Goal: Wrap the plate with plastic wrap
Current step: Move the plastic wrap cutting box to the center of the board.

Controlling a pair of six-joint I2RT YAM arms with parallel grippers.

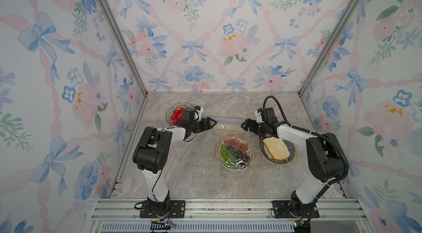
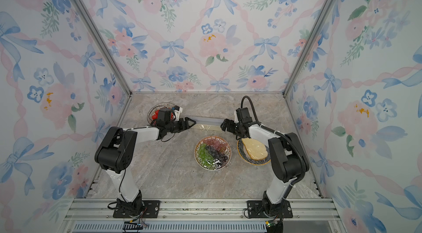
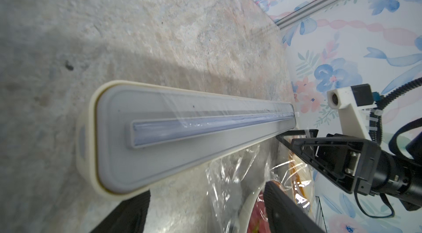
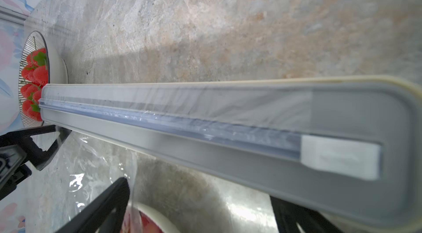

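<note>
while plastic wrap (image 3: 228, 174) trails from its box (image 1: 228, 120), your left gripper (image 1: 213, 124) and right gripper (image 1: 243, 126) flank it, both spread

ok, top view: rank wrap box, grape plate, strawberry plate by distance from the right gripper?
1. wrap box, its end at the right gripper.
2. grape plate, mid-table, toward the robot's base.
3. strawberry plate, across the table, on the robot's left.
</note>
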